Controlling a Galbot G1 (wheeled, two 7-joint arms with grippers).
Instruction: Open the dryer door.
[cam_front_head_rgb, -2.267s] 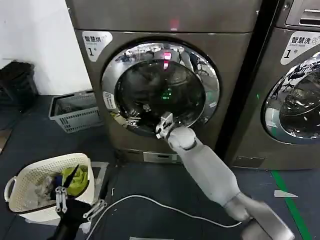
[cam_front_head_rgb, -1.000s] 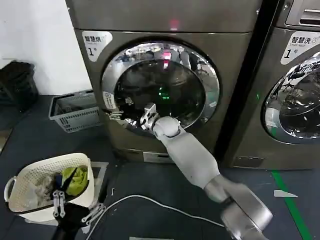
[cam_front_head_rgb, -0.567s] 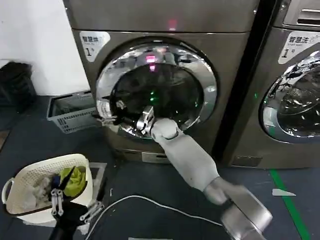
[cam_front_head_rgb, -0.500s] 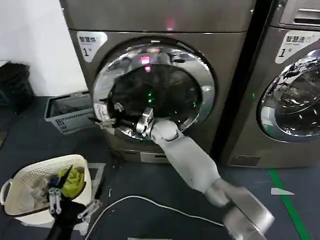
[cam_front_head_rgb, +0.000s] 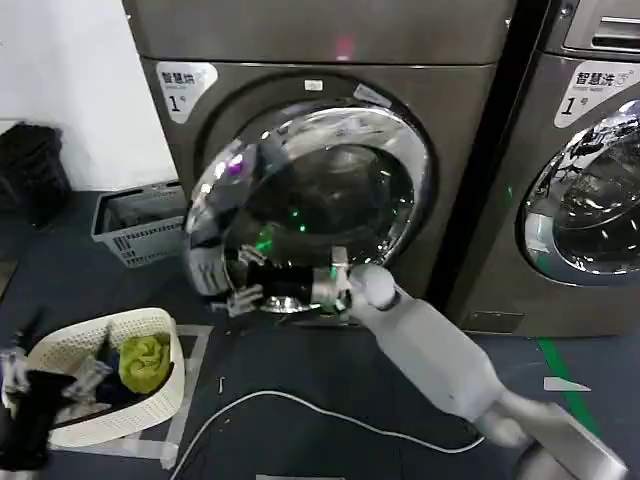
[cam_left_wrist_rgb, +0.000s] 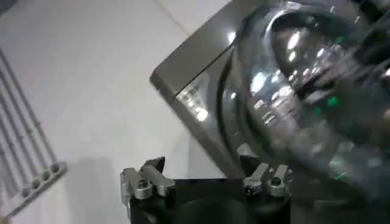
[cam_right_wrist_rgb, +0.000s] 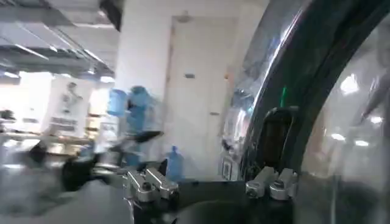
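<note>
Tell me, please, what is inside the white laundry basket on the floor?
The white basket holds crumpled laundry: a yellow-green cloth on top, with darker and pale pieces beside it. Whatever lies underneath is covered by that pile.

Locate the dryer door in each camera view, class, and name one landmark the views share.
Head view: the dryer door sits centre, swung partly out.
Left wrist view: its chrome rim curves at upper right.
Right wrist view: the rim arcs up the right side.
Shared landmark: the green light.

Left end effector (cam_left_wrist_rgb: 207, 180), fingers spread, faces the dryer door (cam_left_wrist_rgb: 311, 91).
</note>
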